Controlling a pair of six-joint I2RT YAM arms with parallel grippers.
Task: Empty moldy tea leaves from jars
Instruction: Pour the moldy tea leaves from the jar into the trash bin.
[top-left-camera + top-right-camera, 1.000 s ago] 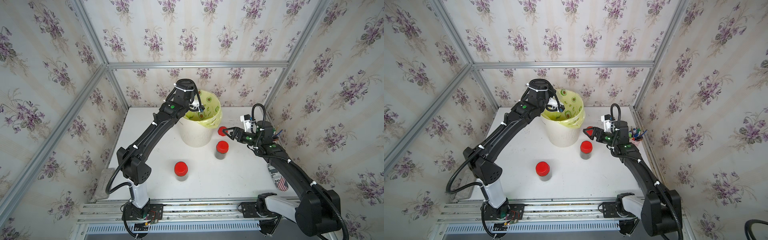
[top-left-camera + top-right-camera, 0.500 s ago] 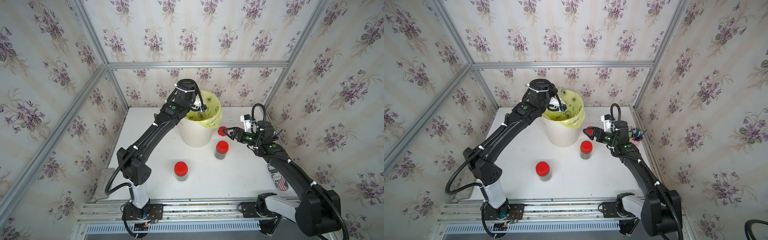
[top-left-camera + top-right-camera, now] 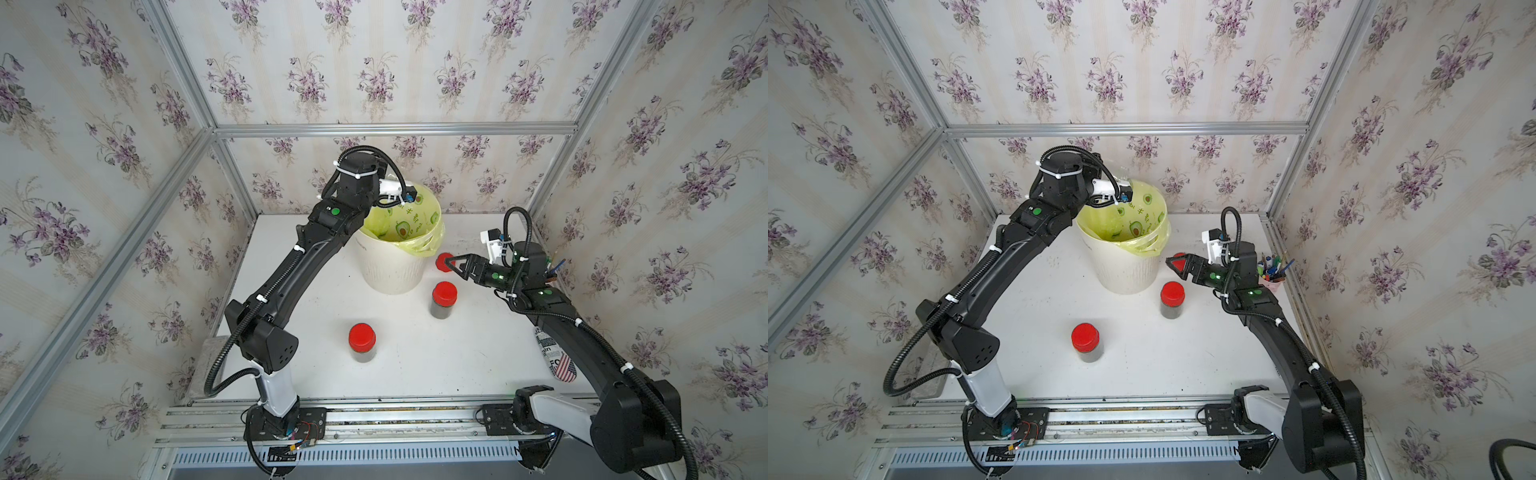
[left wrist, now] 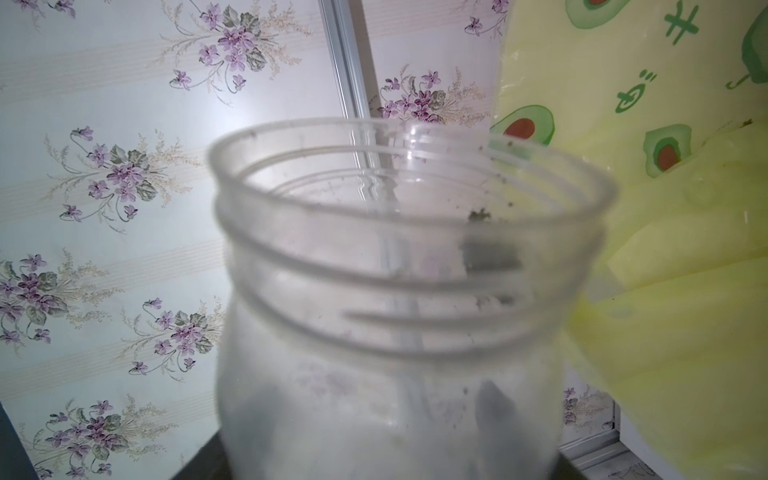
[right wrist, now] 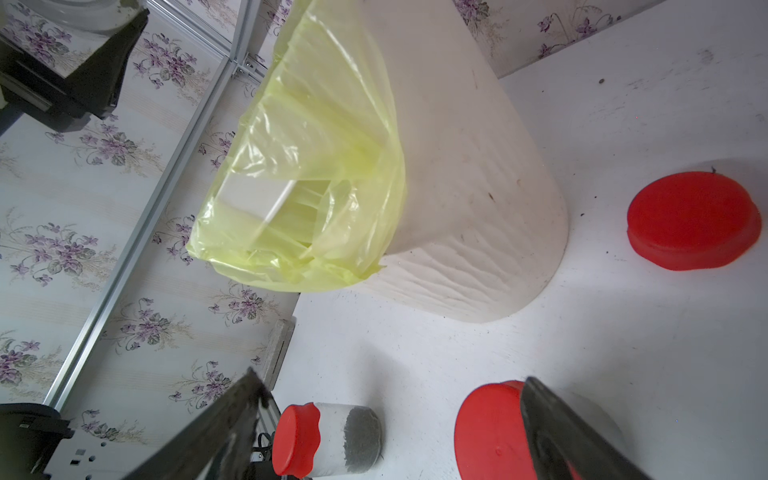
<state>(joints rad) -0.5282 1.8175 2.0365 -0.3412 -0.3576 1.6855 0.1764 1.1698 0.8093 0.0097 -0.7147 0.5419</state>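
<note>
My left gripper [image 4: 386, 440] is shut on an uncapped clear jar [image 4: 399, 257] held at the back-left rim of the cream bin [image 3: 395, 270]. Only a few dark specks cling inside it. Two capped jars stand on the table in both top views, one at the front [image 3: 362, 343] and one right of the bin [image 3: 444, 299]. Moldy tea leaves [image 5: 362, 436] show dark through their walls. A loose red cap [image 5: 692, 220] lies beside the bin. My right gripper [image 3: 451, 264] hovers open well above the table, holding nothing.
The bin's yellow avocado-print bag [image 3: 415, 216] drapes over its rim. A pink pen cup [image 3: 1273, 276] stands at the table's right edge. A flag-patterned pouch [image 3: 557, 361] lies under my right arm. A grey tray [image 3: 208, 361] sits off the table's front left corner.
My left wrist has turned and lifted a little at the bin's rim with the jar. The right arm and the jars on the table have not moved.
</note>
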